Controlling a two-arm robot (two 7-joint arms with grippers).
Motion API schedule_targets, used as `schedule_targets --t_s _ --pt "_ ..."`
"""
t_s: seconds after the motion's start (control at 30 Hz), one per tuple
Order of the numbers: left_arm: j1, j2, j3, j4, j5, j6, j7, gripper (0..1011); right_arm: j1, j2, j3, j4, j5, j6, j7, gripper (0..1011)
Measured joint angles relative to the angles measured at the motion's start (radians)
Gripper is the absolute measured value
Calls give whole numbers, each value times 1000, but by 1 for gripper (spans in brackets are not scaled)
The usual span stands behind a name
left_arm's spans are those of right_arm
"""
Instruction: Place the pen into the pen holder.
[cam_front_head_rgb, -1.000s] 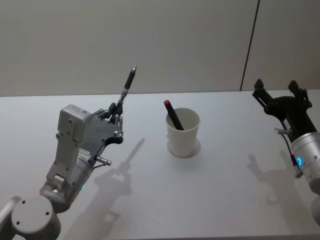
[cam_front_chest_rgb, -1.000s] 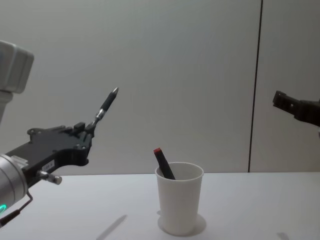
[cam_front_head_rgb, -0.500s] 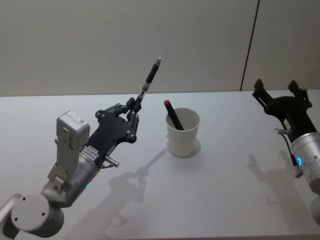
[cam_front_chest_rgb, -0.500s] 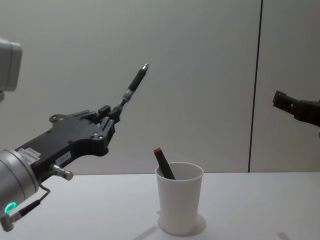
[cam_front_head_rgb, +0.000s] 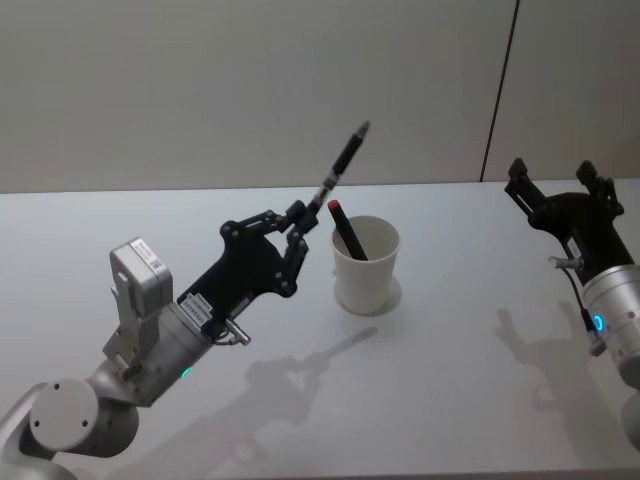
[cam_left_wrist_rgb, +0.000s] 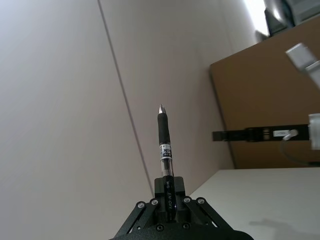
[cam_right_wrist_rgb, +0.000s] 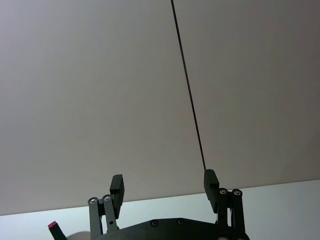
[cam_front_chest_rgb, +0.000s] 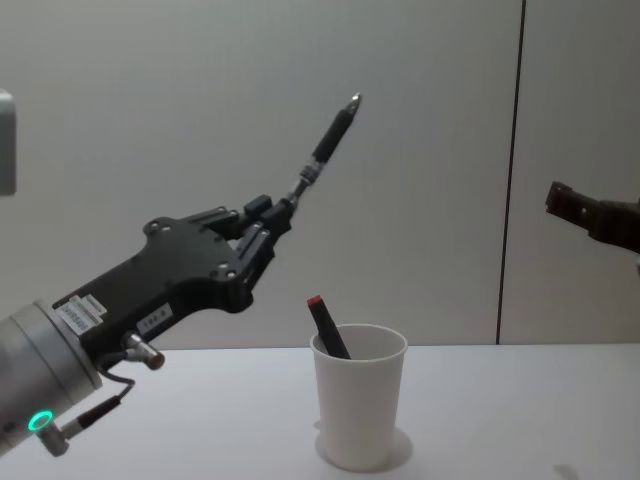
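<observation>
My left gripper (cam_front_head_rgb: 296, 216) is shut on the lower end of a black pen (cam_front_head_rgb: 343, 159), which slants up and to the right with its tip highest. It hovers just left of the pen holder (cam_front_head_rgb: 365, 266), a white paper cup, and above its rim. In the chest view the left gripper (cam_front_chest_rgb: 272, 216) holds the pen (cam_front_chest_rgb: 326, 146) up and left of the cup (cam_front_chest_rgb: 360, 396). A dark pen with a red end (cam_front_head_rgb: 345, 229) leans inside the cup. The left wrist view looks along the pen (cam_left_wrist_rgb: 165, 145). My right gripper (cam_front_head_rgb: 556, 181) stands open and empty at the far right, clear of the cup.
The white table (cam_front_head_rgb: 450, 380) carries just the cup, with free room around it. A plain grey wall with a dark vertical seam (cam_front_head_rgb: 500, 90) rises behind the table's far edge.
My left gripper has carried the pen to the right and upward, from well left of the cup to just beside it. The right arm has not moved.
</observation>
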Motion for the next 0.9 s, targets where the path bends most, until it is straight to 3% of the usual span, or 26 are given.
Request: schedule_targets --t_s 0.03,0.23,0.27,0.33,0.47,0.67,0.9 --pt "0 0 0 0 0 0 0 120 0 0 0 0 0 0 0 1001" --pt "-40 -19 6 75 -79 -47 -168 119 0 0 0 0 0 0 0 1001" --pt "-40 -19 6 75 -79 -47 -168 119 0 0 0 0 0 0 0 1002" --pt "-61 -28 9 113 -113 -64 -244 119 0 0 0 0 0 0 0 1001" --pt "-84 -39 13 159 -149 -83 -326 119 0 0 0 0 0 0 0 1001" --pt "-109 -52 18 207 -187 -103 -411 119 0 0 0 0 0 0 0 1001" --pt "-125 -60 21 240 -212 -116 -469 119 -2 2 0 -1 4 -2 17 1001"
